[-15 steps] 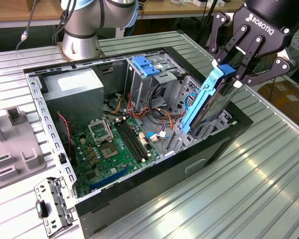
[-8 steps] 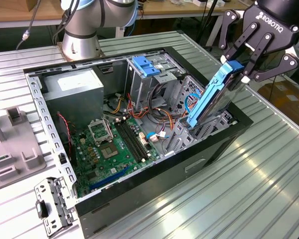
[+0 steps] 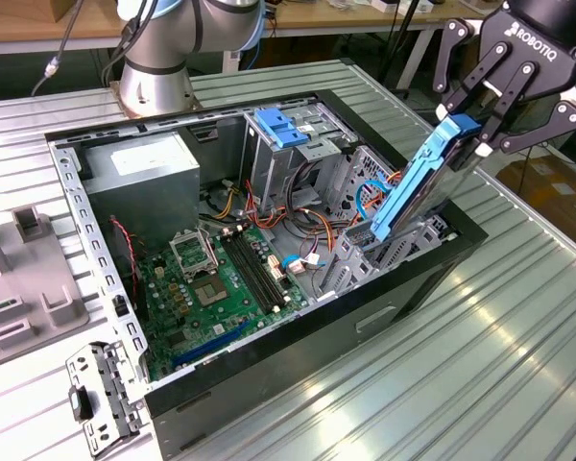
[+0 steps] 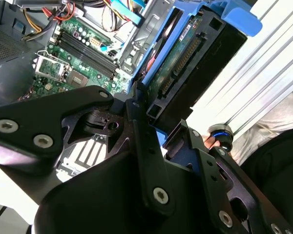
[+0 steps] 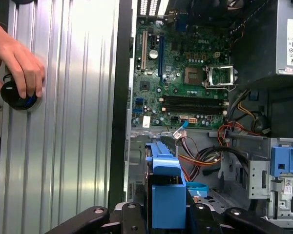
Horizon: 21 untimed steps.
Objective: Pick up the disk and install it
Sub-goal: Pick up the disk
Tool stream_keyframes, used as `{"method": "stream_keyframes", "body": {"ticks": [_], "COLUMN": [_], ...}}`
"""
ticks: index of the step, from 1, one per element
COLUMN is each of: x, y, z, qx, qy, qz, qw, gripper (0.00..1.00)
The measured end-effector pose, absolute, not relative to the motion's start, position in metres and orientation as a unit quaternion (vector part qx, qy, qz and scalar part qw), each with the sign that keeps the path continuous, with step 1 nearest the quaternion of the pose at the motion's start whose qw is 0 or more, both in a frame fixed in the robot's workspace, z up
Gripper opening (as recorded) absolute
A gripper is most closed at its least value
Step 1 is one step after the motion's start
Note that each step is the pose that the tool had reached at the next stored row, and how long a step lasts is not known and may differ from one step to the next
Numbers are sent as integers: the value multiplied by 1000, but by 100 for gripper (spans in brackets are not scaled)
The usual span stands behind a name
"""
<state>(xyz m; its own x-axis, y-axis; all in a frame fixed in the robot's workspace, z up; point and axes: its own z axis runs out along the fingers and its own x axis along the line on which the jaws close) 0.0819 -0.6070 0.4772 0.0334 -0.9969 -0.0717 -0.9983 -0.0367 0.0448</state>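
Item: the disk, clenched at its upper end by the gripper, stood tilted at the exterior view's right, lower end entering the open case's drive bay, evidently angled for insertion.

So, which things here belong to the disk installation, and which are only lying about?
Job: the disk, leaning into the open computer case, gripped by the tool.
Lying about: power supply, motherboard, blue bracket, a hand on a knob.
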Motion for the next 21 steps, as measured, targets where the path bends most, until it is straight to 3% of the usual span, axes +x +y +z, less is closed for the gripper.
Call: {"method": "stream_keyframes", "body": {"ticks": [21], "x": [108], "y": [-607], "z": [477], "qx": [-719], "qy": [694], "qz": [41], "qw": [9], "gripper": [37]}}
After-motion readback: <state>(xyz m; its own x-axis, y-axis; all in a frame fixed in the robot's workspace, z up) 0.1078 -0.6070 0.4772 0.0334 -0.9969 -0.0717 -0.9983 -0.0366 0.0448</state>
